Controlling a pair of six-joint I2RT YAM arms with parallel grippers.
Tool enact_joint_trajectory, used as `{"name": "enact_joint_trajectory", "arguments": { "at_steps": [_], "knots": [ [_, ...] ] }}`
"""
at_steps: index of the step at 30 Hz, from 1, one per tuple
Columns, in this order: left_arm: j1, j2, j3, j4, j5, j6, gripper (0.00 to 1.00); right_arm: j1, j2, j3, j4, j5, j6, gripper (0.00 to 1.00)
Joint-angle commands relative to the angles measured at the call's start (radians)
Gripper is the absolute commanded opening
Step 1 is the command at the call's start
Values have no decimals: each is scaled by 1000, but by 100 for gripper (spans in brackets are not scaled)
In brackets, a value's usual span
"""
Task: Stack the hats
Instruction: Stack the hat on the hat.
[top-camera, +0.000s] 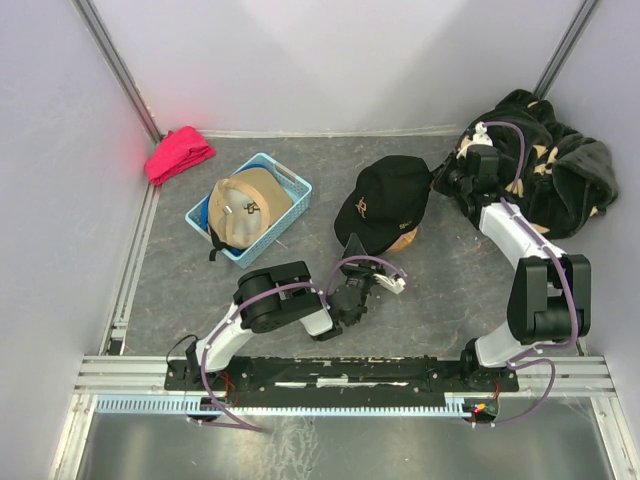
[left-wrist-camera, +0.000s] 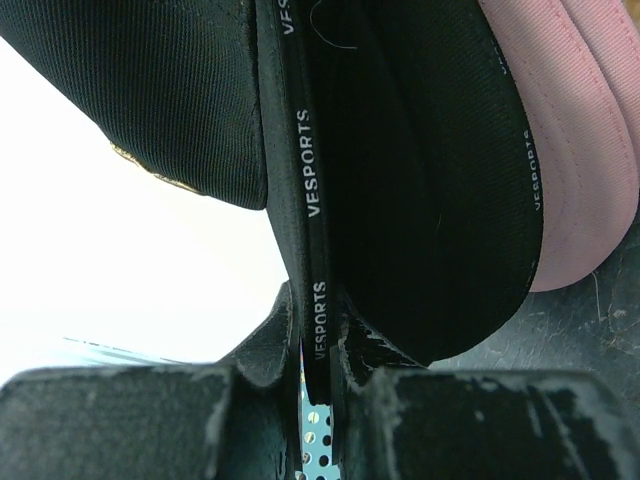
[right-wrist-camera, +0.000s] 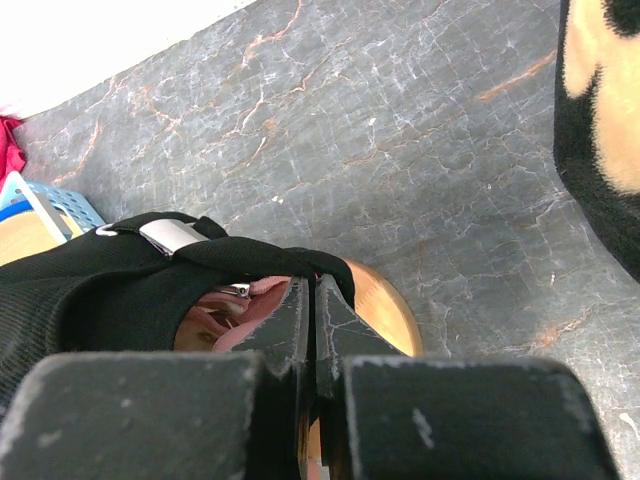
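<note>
Plainly left claw (left-wrist-camera: 318, 345) pinching black cap (left-wrist-camera: 420, 180) by brim; right claw (right-wrist-camera: 314, 300) pressed together against cap's back strap (right-wrist-camera: 250, 258)

Left arm (top-camera: 270, 300) folding low off near edge, elbow bent; left gripper (top-camera: 353, 258) reaching toward worktop centre, fingers (left-wrist-camera: 262, 350) clamping on black cap (left-wrist-camera: 420, 200) brim. Right arm (top-camera: 545, 295) stretching toward far right corner; right gripper (right-wrist-camera: 315, 295) fingers pressing together.

Crumpled red-pink cloth (top-camera: 178, 153) in the far left corner, light blue plastic basket (top-camera: 290, 180) near it, black plush fabric with beige flowers (top-camera: 560, 170) heaped far right, grey marbled tabletop (top-camera: 450, 290)
</note>
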Motion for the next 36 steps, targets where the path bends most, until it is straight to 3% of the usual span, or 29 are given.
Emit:
{"name": "enact_joint_trajectory", "arguments": {
  "at_steps": [1,6,9,12,20,25,30,36],
  "knots": [
    [-23,72,-66,171,-173,-121,11,-23,34,-53,-56,215,-41,2],
    [-33,50,-43,171,-209,-107,31,-12,2,-60,-37,189,-19,2],
    [-39,33,-44,171,-233,-126,38,-3,-11,-53,-37,174,-15,2],
    [-49,12,-44,172,-257,-125,59,3,-21,-45,-43,176,-13,3],
    [-69,-70,-61,171,-301,-143,61,9,-43,-45,-46,150,-11,5],
    [-103,-178,-114,171,-350,-192,61,10,-82,-52,-49,113,-13,15],
    [-154,-340,-172,171,-420,-230,60,11,-136,-53,-65,81,-3,30],
    [-211,-474,-167,171,-447,-197,58,10,-183,-56,-76,78,15,39]
  ]
}}
